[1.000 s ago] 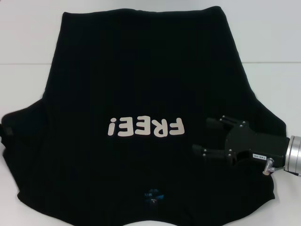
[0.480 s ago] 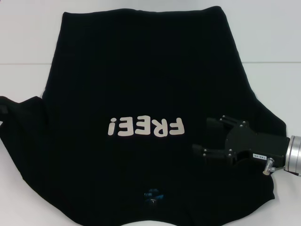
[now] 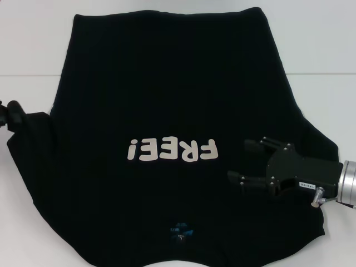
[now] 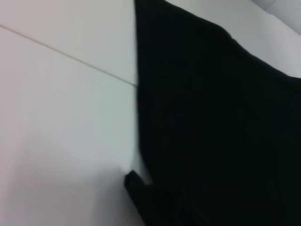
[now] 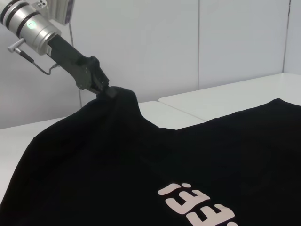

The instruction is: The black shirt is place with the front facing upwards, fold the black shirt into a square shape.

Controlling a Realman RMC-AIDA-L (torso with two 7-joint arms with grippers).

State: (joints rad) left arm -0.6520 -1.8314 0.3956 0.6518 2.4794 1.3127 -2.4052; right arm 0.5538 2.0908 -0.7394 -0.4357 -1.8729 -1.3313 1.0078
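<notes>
The large plain black soft-fabric T-shirt (image 3: pixel 167 111) lies spread front-up on the white table (image 3: pixel 322 50), white "FREE!" lettering (image 3: pixel 172 150) reading upside down in the head view, small blue neck label (image 3: pixel 181 229) at the near edge. The body lies mostly flat; its left sleeve is drawn up into a peak off the table.

The left gripper (image 5: pixel 101 87) sits at that peak, fingers clamped on the sleeve fabric, its arm sloping down to it from above. In the head view only its tip shows at the frame's left edge.

The right gripper (image 3: pixel 251 161) hovers over the shirt's right side, just right of the lettering, fingers spread apart and pointing toward it, holding nothing
</notes>
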